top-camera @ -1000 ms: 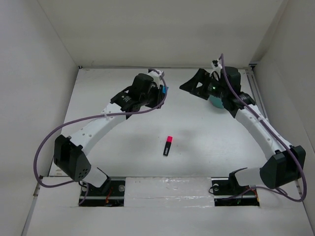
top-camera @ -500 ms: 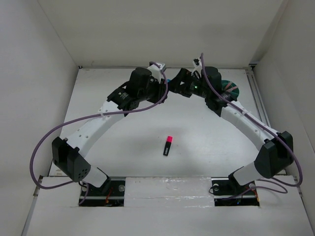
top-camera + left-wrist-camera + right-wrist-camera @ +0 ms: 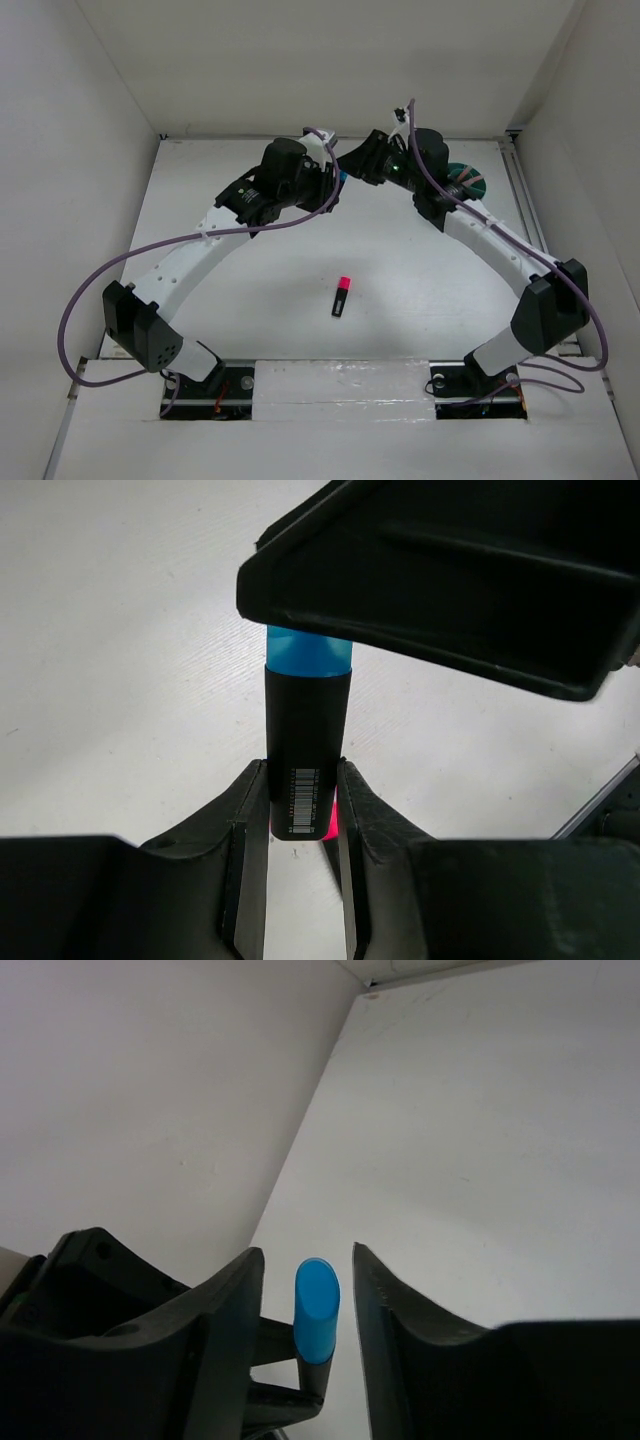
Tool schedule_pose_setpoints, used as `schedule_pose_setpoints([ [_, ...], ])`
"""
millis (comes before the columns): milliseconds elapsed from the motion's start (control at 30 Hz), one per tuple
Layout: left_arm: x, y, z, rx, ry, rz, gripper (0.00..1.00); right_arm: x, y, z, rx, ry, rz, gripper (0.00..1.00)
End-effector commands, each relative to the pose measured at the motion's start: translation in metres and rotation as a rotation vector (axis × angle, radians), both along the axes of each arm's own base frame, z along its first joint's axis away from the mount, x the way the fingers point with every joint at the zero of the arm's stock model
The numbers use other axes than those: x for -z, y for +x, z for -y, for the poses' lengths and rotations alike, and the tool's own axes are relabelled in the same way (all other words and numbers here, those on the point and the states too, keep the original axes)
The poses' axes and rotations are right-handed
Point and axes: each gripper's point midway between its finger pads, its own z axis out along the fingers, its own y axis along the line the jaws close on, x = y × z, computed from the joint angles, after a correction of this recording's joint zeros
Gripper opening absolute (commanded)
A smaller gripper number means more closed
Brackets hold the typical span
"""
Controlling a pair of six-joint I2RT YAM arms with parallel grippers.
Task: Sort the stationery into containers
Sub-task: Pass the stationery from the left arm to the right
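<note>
My left gripper point(image 3: 300, 802) is shut on the lower body of a black highlighter point(image 3: 306, 725) and holds it up off the table. Its blue cap point(image 3: 317, 1308) stands between the fingers of my right gripper point(image 3: 308, 1272), which is open, with a narrow gap on each side of the cap. From above, both grippers meet at the back middle of the table, the left gripper point(image 3: 330, 180) beside the right gripper point(image 3: 352, 166). The teal cup point(image 3: 472, 183) stands at the back right, partly hidden by the right arm. A pink-capped black highlighter point(image 3: 341, 297) lies at the table's middle.
White walls enclose the table on the left, back and right. The right arm stretches across the back right, over the cup. One of the right gripper's fingers point(image 3: 450, 580) fills the top of the left wrist view.
My right gripper has swung left from above the teal cup to the left gripper, and its jaws have narrowed around the blue cap. The left gripper has kept its hold on the highlighter.
</note>
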Motion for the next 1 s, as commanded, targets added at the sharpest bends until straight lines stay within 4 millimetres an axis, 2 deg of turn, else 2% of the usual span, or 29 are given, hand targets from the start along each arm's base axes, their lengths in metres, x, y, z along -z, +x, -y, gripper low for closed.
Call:
schedule_pose_setpoints([
  [0, -0.033, -0.004, 0.0, 0.02, -0.05, 0.068, 0.0, -0.033, 0.0, -0.012, -0.048, 0.071, 0.083, 0.44],
  [100, -0.037, 0.0, -0.002, 0.0, -0.047, 0.082, 0.0, -0.028, -0.001, -0.016, -0.057, 0.067, 0.075, 0.41],
  [200, -0.039, 0.002, -0.002, -0.009, -0.048, 0.092, 0.0, -0.033, -0.001, -0.016, -0.057, 0.071, 0.083, 0.46],
  [233, -0.039, 0.002, -0.002, -0.009, -0.048, 0.092, 0.0, -0.033, -0.001, -0.016, -0.057, 0.071, 0.083, 0.54],
  [267, -0.035, 0.005, -0.003, -0.019, -0.039, 0.088, 0.0, -0.028, -0.002, -0.017, -0.066, 0.068, 0.074, 0.55],
  [333, -0.035, 0.005, -0.003, -0.019, -0.039, 0.088, 0.0, -0.032, -0.004, -0.016, -0.066, 0.072, 0.082, 0.55],
  [367, -0.035, 0.006, -0.004, -0.028, -0.035, 0.091, 0.0, -0.027, -0.005, -0.016, -0.066, 0.066, 0.072, 0.54],
  [400, -0.031, 0.008, -0.003, -0.028, -0.029, 0.084, 0.0, -0.031, -0.006, -0.015, -0.066, 0.07, 0.08, 0.51],
  [433, -0.031, 0.008, -0.003, -0.028, -0.029, 0.084, 0.0, -0.026, -0.005, -0.014, -0.057, 0.065, 0.071, 0.48],
  [467, -0.031, 0.008, -0.003, -0.028, -0.029, 0.084, 0.0, -0.026, -0.005, -0.014, -0.057, 0.065, 0.071, 0.39],
  [567, -0.033, 0.009, -0.002, -0.024, -0.029, 0.096, 0.0, -0.026, -0.005, -0.014, -0.057, 0.065, 0.071, 0.2],
  [600, -0.033, 0.009, -0.002, -0.024, -0.029, 0.096, 0.0, -0.026, -0.005, -0.014, -0.057, 0.065, 0.071, 0.18],
  [700, -0.029, 0.01, -0.001, -0.024, -0.023, 0.089, 0.0, -0.026, -0.002, -0.01, -0.048, 0.065, 0.071, 0.0],
  [800, -0.033, 0.014, -0.003, -0.043, -0.017, 0.098, 0.0, -0.03, -0.001, -0.006, -0.039, 0.068, 0.079, 0.0],
  [833, -0.033, 0.014, -0.003, -0.043, -0.017, 0.098, 0.09, -0.03, -0.001, -0.006, -0.039, 0.068, 0.079, 0.0],
  [900, -0.031, 0.016, -0.007, -0.063, -0.001, 0.096, 0.4, -0.03, 0.005, 0.003, -0.018, 0.061, 0.087, 0.0],
  [933, -0.031, 0.017, -0.008, -0.072, 0.003, 0.099, 0.98, -0.029, 0.013, 0.013, 0.005, 0.05, 0.099, 0.0],
  [967, -0.038, 0.017, -0.01, -0.087, -0.013, 0.113, 1.0, -0.033, 0.016, 0.02, 0.02, 0.044, 0.117, 0.0],
])
